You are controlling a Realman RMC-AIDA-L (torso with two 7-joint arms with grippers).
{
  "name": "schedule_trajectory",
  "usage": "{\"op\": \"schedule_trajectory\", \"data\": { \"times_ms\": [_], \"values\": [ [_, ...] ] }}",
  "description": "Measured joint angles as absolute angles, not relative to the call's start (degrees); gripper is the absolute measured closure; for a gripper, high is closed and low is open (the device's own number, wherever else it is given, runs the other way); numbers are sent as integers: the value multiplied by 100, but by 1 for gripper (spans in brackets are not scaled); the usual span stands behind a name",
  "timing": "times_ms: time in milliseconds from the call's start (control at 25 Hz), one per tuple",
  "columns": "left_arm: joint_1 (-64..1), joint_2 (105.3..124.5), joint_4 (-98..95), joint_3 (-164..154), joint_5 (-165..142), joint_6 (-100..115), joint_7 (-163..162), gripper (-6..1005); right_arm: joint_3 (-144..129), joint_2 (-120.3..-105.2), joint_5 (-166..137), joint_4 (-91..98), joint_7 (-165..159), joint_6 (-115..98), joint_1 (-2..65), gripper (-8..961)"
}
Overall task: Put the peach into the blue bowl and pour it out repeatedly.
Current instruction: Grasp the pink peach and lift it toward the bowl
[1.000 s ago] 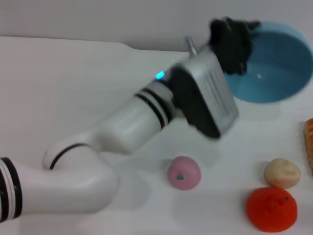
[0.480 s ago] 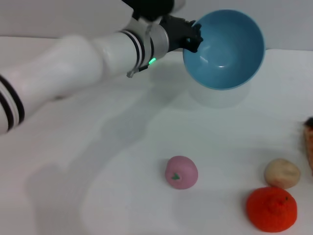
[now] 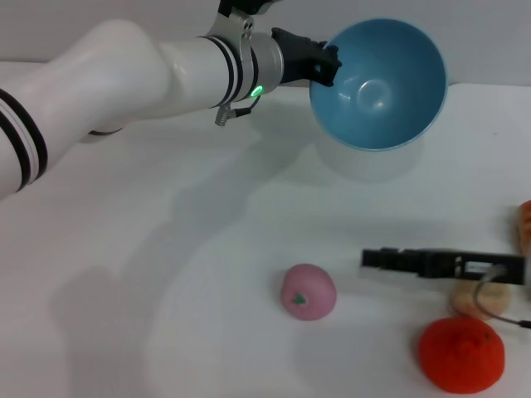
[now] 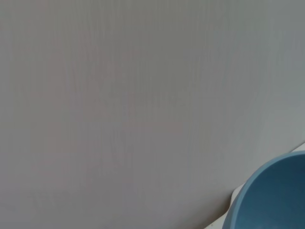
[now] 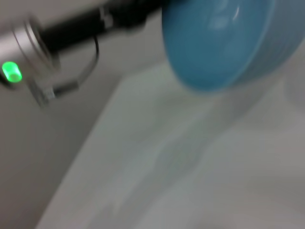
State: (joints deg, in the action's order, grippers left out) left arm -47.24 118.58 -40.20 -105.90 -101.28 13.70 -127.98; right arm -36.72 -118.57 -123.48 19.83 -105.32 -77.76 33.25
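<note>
Peach (image 3: 308,291): pink-mauve ball with a small green mark, resting on the white table (image 3: 166,274), well below and slightly left of the blue bowl (image 3: 379,83), apart from every gripper.

Head view. Blue bowl held clear of the table, tipped so that the hollow faces the camera; interior empty, shadow cast on the table directly beneath. Left gripper (image 3: 319,65) at the bowl's left rim, black fingers pinching that rim; white forearm with black bands and a green indicator light stretching away from the bowl toward the left edge. Right gripper (image 3: 390,259) seen as a slim black bar entering from the right edge, well below the bowl and just right of the peach, not touching it; state of the fingers not discernible. Cream-beige lumpy ball (image 3: 481,298) partly hidden behind the right gripper, below and right of the bowl. Bumpy red-orange fruit (image 3: 461,354) just below the cream ball, farthest from the bowl. Sliver of an orange object (image 3: 524,228) at the right edge, below the bowl.

Left wrist view. Plain grey wall filling nearly the whole field; curved rim and inside of the blue bowl (image 4: 274,198) in one corner; no fingers visible.

Right wrist view. Blue bowl (image 5: 221,40) seen from lower down, above the white table (image 5: 190,181); black left gripper (image 5: 131,12) at the bowl's rim, silver wrist with the green light farther from the bowl.
</note>
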Motion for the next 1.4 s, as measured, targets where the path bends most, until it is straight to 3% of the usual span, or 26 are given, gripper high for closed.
{"op": "schedule_trajectory", "data": {
  "times_ms": [640, 1000, 1200, 1400],
  "values": [
    [-4696, 11884, -4051, -10801, -10110, 1220, -12797, 1001, -4571, -11971, -11900, 467, -9931, -6282, 4370, 279],
    [-4693, 11882, -4046, -10838, -10094, 1153, -12796, 1001, -4558, -11980, -11891, 236, -9733, -6025, 4517, 279],
    [-4685, 11882, -4030, -10836, -10103, 1146, -12796, 1001, -4480, -11980, -11866, 269, -9525, -6053, 4468, 374],
    [-4656, 11882, -4027, -10851, -10104, 1141, -12796, 1000, -4482, -11978, -11559, 241, -9195, -6191, 4439, 597]
  ]
}}
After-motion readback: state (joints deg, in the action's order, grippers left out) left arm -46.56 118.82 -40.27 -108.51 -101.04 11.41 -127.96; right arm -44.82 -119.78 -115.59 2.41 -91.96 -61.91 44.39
